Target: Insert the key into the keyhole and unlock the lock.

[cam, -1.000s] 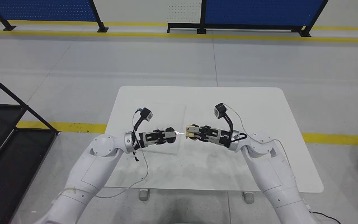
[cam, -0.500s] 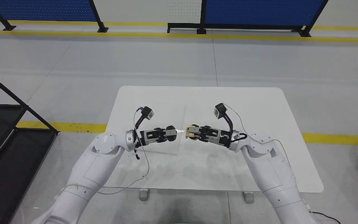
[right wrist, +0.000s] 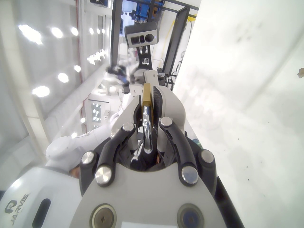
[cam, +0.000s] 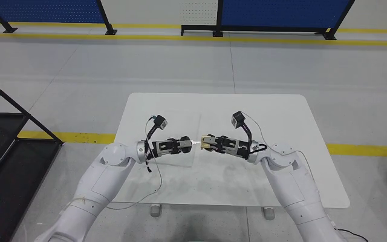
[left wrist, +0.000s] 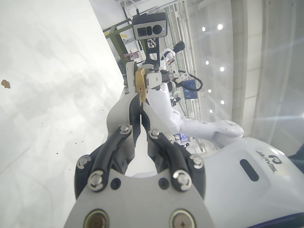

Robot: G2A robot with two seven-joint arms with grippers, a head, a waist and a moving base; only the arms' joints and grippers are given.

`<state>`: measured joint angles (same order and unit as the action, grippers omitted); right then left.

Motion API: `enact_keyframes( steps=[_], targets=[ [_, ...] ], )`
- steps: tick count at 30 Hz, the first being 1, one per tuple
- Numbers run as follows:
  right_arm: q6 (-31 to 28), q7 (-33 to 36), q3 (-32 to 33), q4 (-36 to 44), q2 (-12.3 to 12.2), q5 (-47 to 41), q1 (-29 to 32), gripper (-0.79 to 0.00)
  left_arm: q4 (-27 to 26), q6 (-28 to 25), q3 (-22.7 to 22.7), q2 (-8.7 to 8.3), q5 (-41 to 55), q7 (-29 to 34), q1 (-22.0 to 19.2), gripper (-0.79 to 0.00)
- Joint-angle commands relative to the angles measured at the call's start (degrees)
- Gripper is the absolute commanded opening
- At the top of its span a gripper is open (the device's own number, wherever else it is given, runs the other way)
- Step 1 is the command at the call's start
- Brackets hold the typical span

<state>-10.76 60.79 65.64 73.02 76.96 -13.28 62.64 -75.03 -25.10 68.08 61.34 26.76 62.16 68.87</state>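
Two robot arms meet tip to tip above the middle of a white rectangular desk [cam: 278,121]. The right gripper [right wrist: 149,100] has its jaws clamped on a small brass padlock with a silver shackle [right wrist: 147,93], keyhole end facing the other arm. The left gripper [left wrist: 141,111] has its jaws pinched tight on a small metal key [left wrist: 142,98], whose tip sits at the padlock's keyhole. How deep it goes cannot be told.

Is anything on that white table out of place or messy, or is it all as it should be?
Only small things: a brown scrap lies alone on the table, and dark specks are scattered over its white top, like dirt or crumbs. The lock is gripped squarely in the right end effector; no damage shows.
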Motion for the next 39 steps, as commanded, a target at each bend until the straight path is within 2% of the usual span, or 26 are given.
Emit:
enact_keyframes(
  steps=[1,25,39],
  targets=[
    [0.0,0.0,0.0,0.0,0.0,0.0,0.0,-0.785,-0.04,-0.01,-0.09,0.01,0.09,0.17,-0.01,-0.785],
    [0.0,0.0,0.0,0.0,0.0,0.0,0.0,-0.785,0.65,-0.16,-0.85,0.31,0.93,-0.05,-0.84,-0.785],
    [0.0,0.0,0.0,0.0,0.0,0.0,0.0,-0.785,-0.62,-2.13,3.28,-0.53,0.6,-2.48,1.81,-0.785]
  ],
)
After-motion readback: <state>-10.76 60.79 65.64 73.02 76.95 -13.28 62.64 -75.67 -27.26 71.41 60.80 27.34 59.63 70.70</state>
